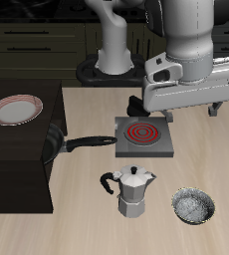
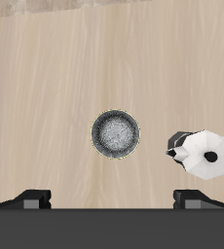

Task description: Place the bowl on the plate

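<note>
One bowl (image 1: pixel 193 206) sits near the worktop's front edge, beside the moka pot (image 1: pixel 134 190); likely light, rigid, glazed and slick, so a pinch across the thin rim looks the best hold. The gripper (image 2: pixel 111 199) hangs high above it, fingers apart, holding nothing. One plate (image 1: pixel 14 111) lies well apart on the dark cabinet top. Also one frying pan (image 1: pixel 55 144), one burner (image 1: pixel 142 134).

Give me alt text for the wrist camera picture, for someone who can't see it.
Seen from directly above, a small speckled bowl sits alone on a light wooden table, with a silver moka pot beside it. Two dark fingertips of the gripper stand wide apart at the edge, holding nothing.
</note>
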